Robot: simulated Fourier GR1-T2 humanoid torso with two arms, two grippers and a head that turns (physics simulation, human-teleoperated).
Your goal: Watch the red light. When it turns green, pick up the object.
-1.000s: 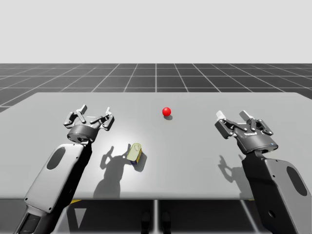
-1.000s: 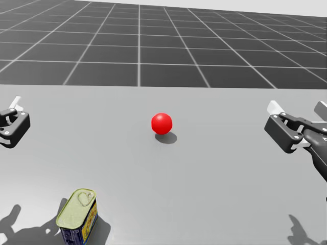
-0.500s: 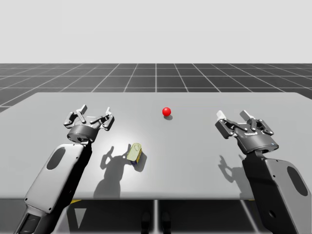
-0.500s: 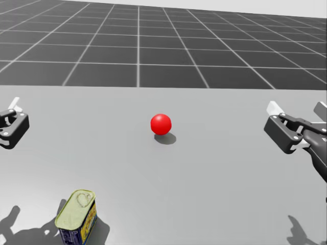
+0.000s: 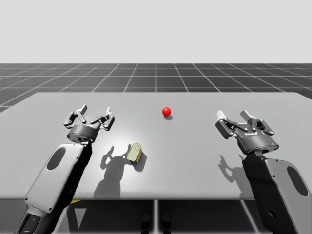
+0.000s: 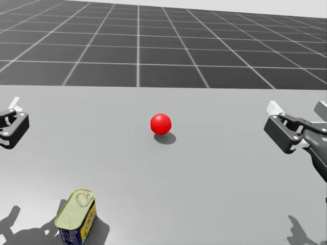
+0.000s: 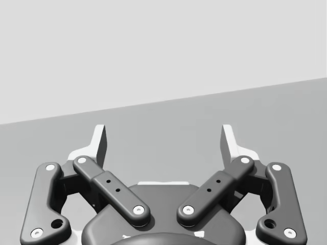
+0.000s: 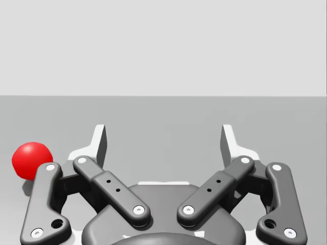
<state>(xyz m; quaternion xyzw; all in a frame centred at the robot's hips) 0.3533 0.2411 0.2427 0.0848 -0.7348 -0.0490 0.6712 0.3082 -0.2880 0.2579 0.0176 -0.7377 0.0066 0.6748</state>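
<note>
The light, a red ball [image 5: 166,111] [image 6: 160,123], glows red on the grey table [image 5: 195,146] at the far middle. A small rectangular can [image 5: 136,151] [image 6: 76,214] with a pale yellow-green lid and blue sides stands nearer the front, left of centre. My left gripper [image 5: 96,110] [image 7: 163,140] hovers open, left of and behind the can, with nothing between its fingers. My right gripper [image 5: 234,115] [image 6: 298,108] [image 8: 163,140] hovers open at the right, also holding nothing. In the right wrist view the red ball [image 8: 31,159] sits beside its left finger, farther off.
The arms' shadows fall on the table near its front edge [image 5: 156,198]. A dark gridded floor [image 5: 156,78] stretches beyond the table's far edge.
</note>
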